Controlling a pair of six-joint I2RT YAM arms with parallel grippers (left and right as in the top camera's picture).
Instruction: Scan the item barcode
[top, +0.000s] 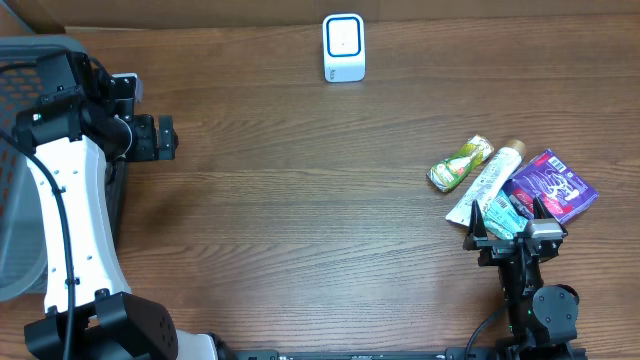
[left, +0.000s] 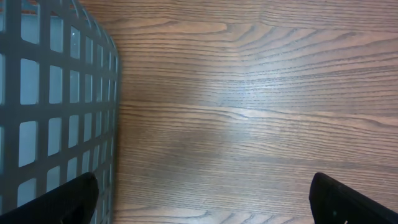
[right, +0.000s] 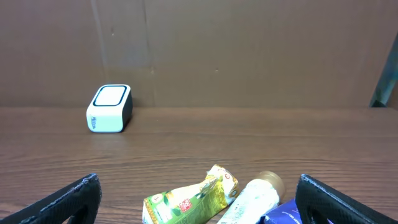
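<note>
The right gripper (top: 508, 222) stood wide and empty over the near end of the item pile, where the white tube (top: 487, 183), green pouch (top: 460, 164) and purple packet (top: 555, 185) lay touching. Closing there could have caught two at once, or covered the barcode meant for the scanner (top: 344, 47), well apart at the far edge of the bench (top: 300, 200). The left gripper (top: 165, 137), also wide, hovered beside the mesh basket (left: 56, 93); nothing showed inside it.

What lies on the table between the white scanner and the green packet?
Nothing: only bare wooden table between the scanner and the green packet, as the overhead view shows.
</note>
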